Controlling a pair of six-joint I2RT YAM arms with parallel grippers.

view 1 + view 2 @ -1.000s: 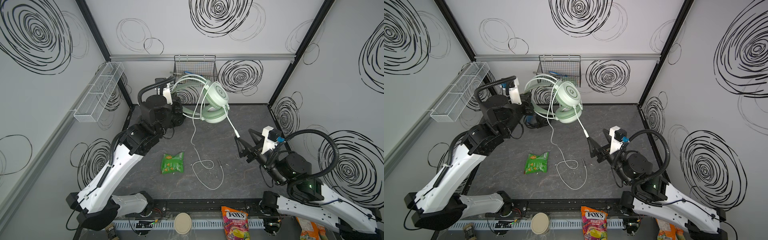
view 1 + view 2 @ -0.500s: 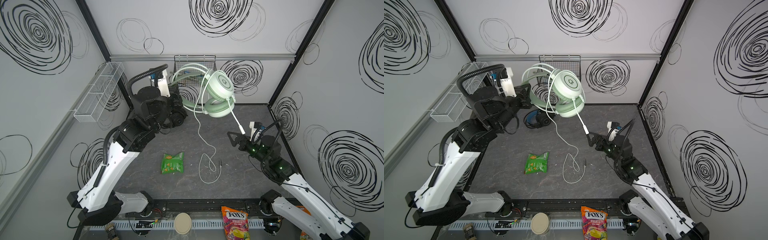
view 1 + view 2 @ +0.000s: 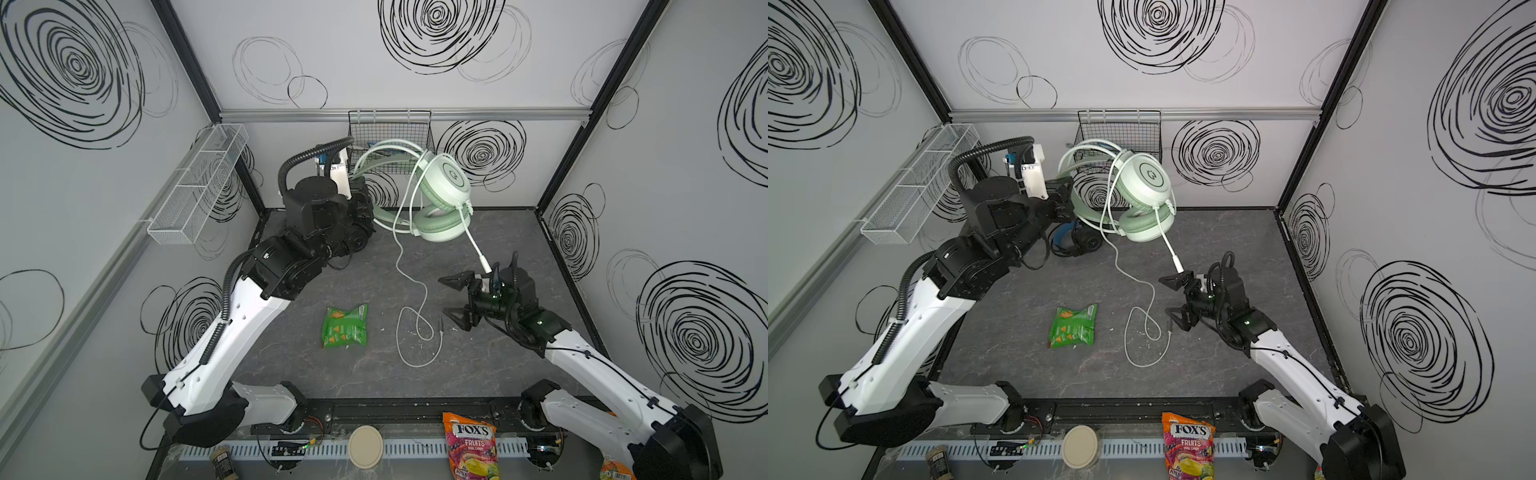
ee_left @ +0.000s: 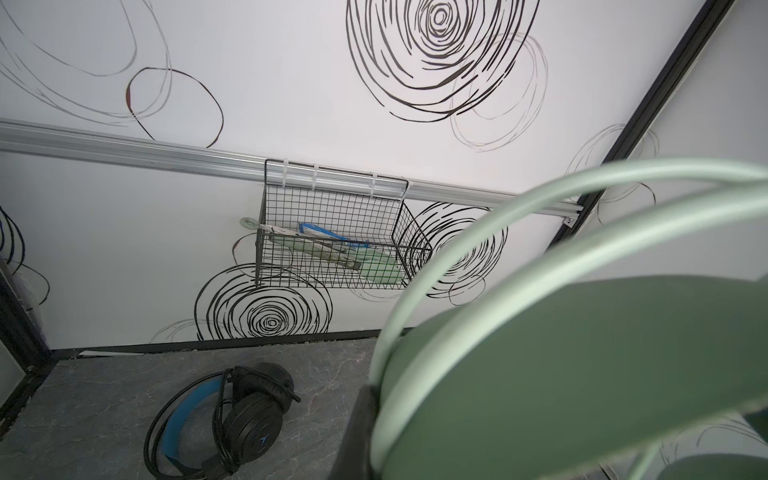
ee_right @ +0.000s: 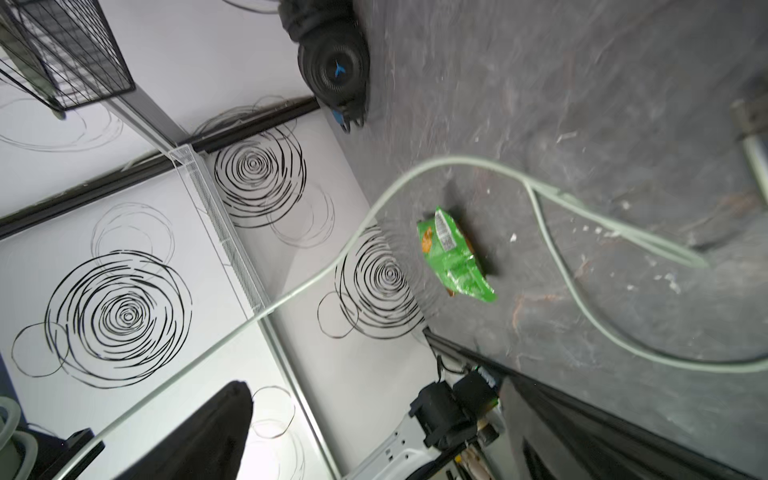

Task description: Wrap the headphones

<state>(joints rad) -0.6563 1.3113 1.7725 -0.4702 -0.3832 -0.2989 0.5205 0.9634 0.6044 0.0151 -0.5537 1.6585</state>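
The left pincer (image 3: 1065,199) pinches the mint headphones (image 3: 442,183) aloft, likely so their pale cable (image 3: 400,257) hangs free; the right pincer (image 3: 443,295), spread wide, hovers near it.

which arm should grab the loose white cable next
Right. The right gripper is open and hovers beside the cable trailing onto the table, while the left gripper is shut on the green headphones, holding them up.

mint headset (image 3: 444,183): raised, earcups together | pale cable (image 3: 417,365): dangling, end loosely looped | black headset (image 4: 249,415): lying flat, rear-left
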